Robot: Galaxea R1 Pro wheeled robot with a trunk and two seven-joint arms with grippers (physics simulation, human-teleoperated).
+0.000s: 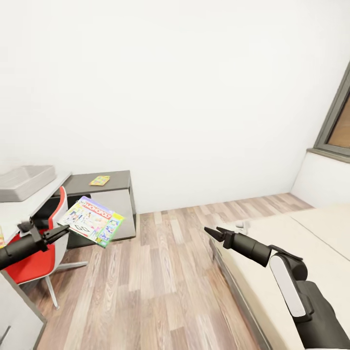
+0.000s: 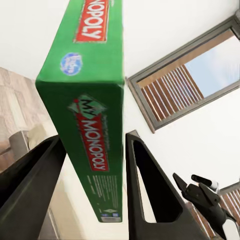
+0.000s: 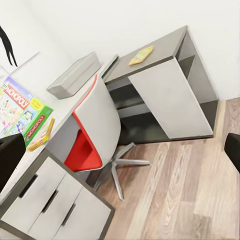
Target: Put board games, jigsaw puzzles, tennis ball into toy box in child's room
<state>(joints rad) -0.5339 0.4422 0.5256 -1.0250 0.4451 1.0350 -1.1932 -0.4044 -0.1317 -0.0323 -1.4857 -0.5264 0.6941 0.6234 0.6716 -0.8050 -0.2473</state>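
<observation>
Left tool point(image 1: 67, 228): clamped on the edge of the thin green-and-white Monopoly board game box point(image 1: 92, 220), which stuck out flat past the fingers in mid-air over the red-and-white swivel chair point(image 1: 41, 253). The left wrist view showed both black fingers point(image 2: 150, 195) hugging the box's green spine, so the grip looked solid enough.

Right tool point(image 1: 214, 234): hung over the wood-plank floor point(image 1: 160, 272) beside the beige-mattress bed point(image 1: 291, 257), carrying nothing. Its fingers were apart.

Table point(image 1: 14, 214): the long pale white-grey top sat at the robot's left, just behind the chair. In the right wrist view there was already a colourful printed game cover point(image 3: 22, 117) lying on it.

Toy box point(image 1: 24, 181): the shallow pale grey translucent tray was at the table's far end, up against the white wall point(image 1: 194, 97).

Low cabinet point(image 1: 104, 204): dark grey top, white front, right next to the table, with a small yellow puzzle-like sheet point(image 1: 99, 181) on it. Too small to say more.

Step in hand, my guess: hauling the Monopoly box to the tray.

How I'd do it: swing left, lift the box clear over the chair back and the tray's rim, level it out, line its long side up with the tray's, then lower and let go. Don't tilt, since an edge grip like that could slip.
</observation>
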